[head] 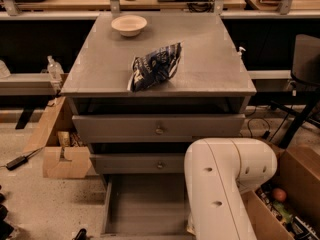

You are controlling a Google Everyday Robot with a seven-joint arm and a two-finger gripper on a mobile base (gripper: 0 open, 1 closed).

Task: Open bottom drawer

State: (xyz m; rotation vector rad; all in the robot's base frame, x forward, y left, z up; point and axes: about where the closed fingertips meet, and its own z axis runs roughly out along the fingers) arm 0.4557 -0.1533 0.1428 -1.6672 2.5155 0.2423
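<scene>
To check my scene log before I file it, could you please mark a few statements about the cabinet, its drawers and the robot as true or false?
1. The bottom drawer is pulled out, with its inside showing. True.
2. A bowl stands inside that drawer. False: the bowl stands on the cabinet top, at the back left.
3. A blue bag lies on the cabinet top. True.
4. The middle drawer reaches farther forward than the bottom one. False: the bottom one reaches farthest.
5. The gripper grips the top drawer's knob. False: the gripper is not in view; only the white arm shows, at the lower right.
</scene>
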